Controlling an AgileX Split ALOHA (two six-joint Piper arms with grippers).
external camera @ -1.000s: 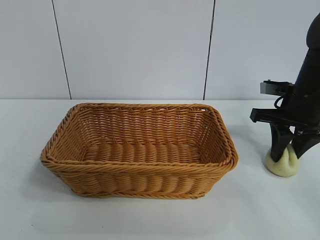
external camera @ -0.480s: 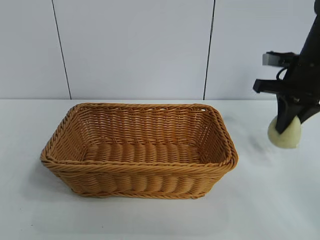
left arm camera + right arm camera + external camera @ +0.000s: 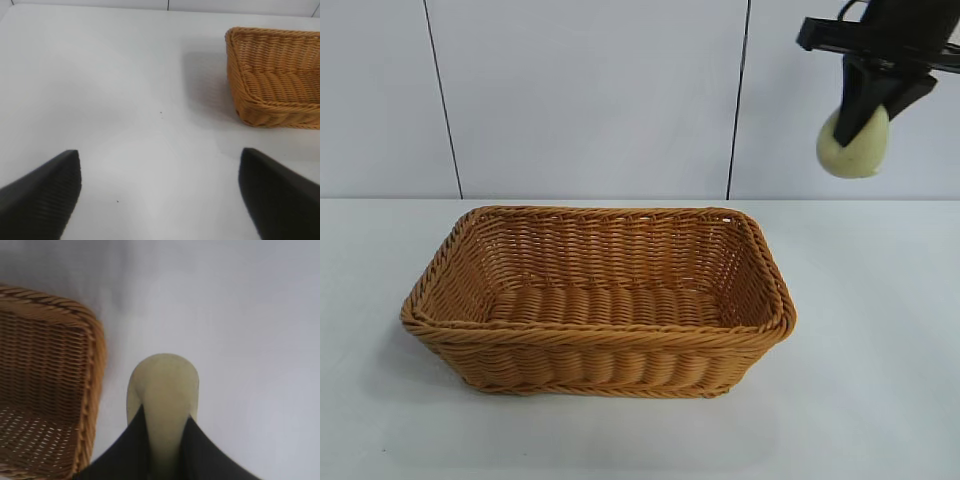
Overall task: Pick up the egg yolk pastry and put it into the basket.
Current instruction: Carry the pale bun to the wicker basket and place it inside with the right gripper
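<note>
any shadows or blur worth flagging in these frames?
Exterior view: soft, even light, faint shadow left of the basket. Left wrist view: the basket's shadow falls on the table; left gripper near and soft-edged. Right wrist view: right gripper dark and blurred around the egg yolk pastry.

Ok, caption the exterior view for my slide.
Right claw holds the pastry high above the table, right of the empty basket.
</note>
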